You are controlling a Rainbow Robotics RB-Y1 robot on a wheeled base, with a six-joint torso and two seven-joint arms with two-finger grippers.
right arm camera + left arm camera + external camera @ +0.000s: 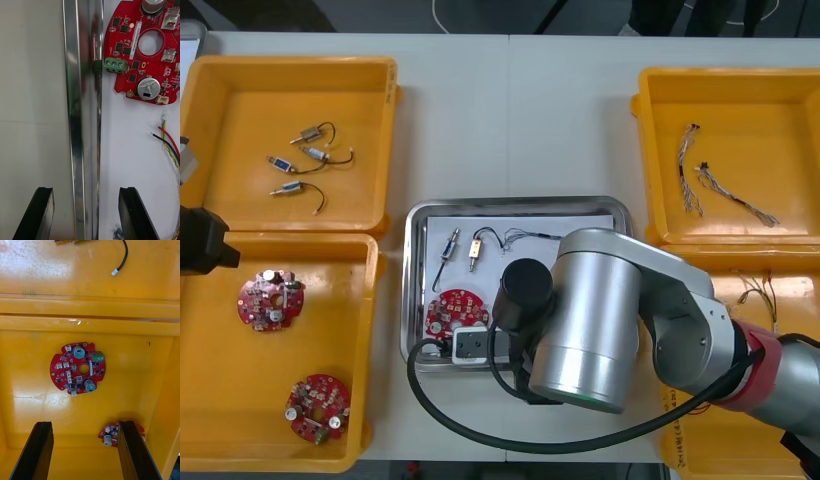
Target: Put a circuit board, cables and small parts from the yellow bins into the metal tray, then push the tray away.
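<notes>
Left end effector (85,424), fingers apart, is held over the yellow bin (210,400) with two circuit boards (78,368). Right end effector (86,189), fingers likewise apart, is set astride the rim of the metal tray (80,112); a circuit board (452,312) is laid inside.

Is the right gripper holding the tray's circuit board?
No; the fingers of the right gripper stand open astride the metal tray's rim, the red circuit board lying beyond them.

From overhead, steeply down on the table (520,110). From the right wrist, close over the metal tray (80,112) rim, sharing its circuit board (142,48) with the front view. From the left wrist, higher over the near-left yellow bin (142,382), sharing both boards (78,368).
</notes>
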